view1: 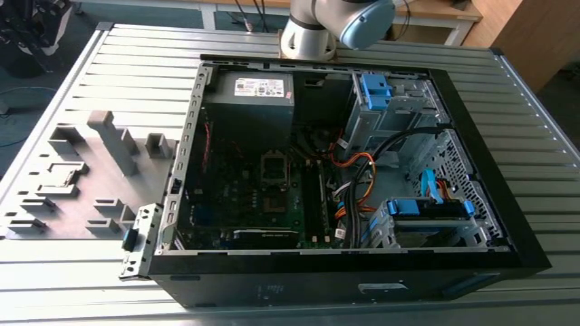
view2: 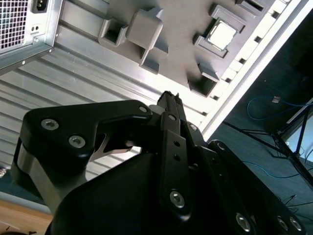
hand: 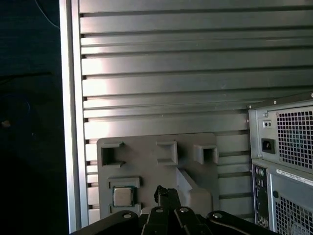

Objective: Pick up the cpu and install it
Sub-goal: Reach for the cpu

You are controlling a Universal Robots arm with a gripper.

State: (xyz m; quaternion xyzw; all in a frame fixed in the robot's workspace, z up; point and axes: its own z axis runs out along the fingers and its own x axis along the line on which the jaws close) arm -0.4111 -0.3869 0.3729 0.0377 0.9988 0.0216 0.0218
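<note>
Your ribbed metal surface (view1: 544, 176) carries the open computer case (view1: 317, 288) nearest the exterior view, with a grey moulded holder (view1: 91, 204) on the exterior view's left of it. The cpu (hand: 122, 196) lies flat in a square pocket of that holder, silver top up. The arm (view1: 327, 27) stands at the far edge behind the case, and in the second wrist view its hand (view2: 167, 96) hangs above the holder, fingers pressed together on nothing, apart from the cpu.
</note>
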